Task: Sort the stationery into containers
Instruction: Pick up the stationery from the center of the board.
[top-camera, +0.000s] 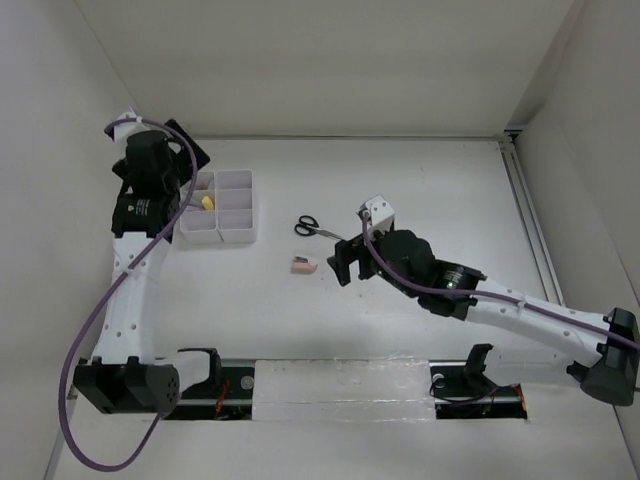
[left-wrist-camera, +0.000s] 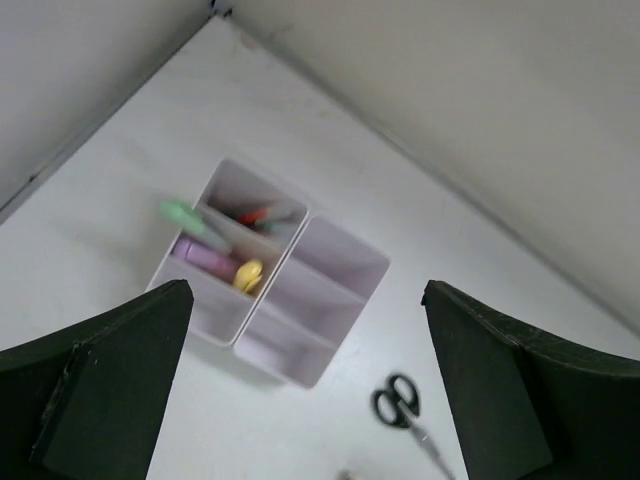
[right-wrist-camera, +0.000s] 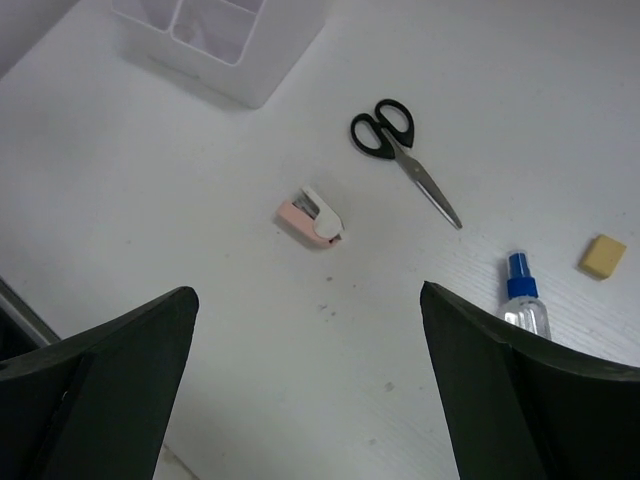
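The white six-compartment tray (top-camera: 236, 238) stands at the left. In the left wrist view the tray (left-wrist-camera: 296, 366) holds a green highlighter (left-wrist-camera: 183, 213), a purple one (left-wrist-camera: 205, 258), a yellow one (left-wrist-camera: 248, 275) and red-tipped pens (left-wrist-camera: 256, 214). Black-handled scissors (top-camera: 307, 226) and a pink-white block (top-camera: 304, 266) lie on the table. My left gripper (top-camera: 190, 163) is open and empty, high over the tray. My right gripper (top-camera: 340, 263) is open and empty, just right of the pink block (right-wrist-camera: 312, 217). A blue-capped clear bottle (right-wrist-camera: 522, 297) lies beside the scissors (right-wrist-camera: 400, 150).
A small yellow block (right-wrist-camera: 602, 254) lies right of the bottle. The bottle and the yellow block are hidden under the right arm in the top view. White walls close the table at the left, back and right. The tray's corner (right-wrist-camera: 250, 85) shows in the right wrist view.
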